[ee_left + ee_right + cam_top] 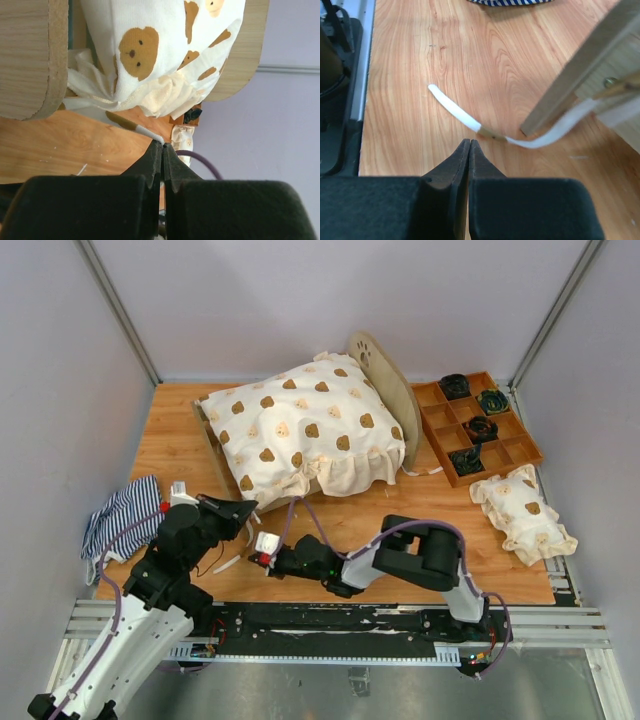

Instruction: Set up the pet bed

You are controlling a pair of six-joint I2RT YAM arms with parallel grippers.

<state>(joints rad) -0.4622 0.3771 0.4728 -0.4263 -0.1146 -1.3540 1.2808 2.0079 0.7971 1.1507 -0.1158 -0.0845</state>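
While the right claw is held shut and empty over the worktop, the left claw is seen closed on a white tie; beyond, the pet bed is set mid-worktop under a bear-print cushion.

Left hand shut, perhaps pinching white strap

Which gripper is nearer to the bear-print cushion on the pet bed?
Left. The left gripper is at the cushion's near-left ruffle, jaws shut on its white tie; the right gripper lies nearer the bases, clear of it.
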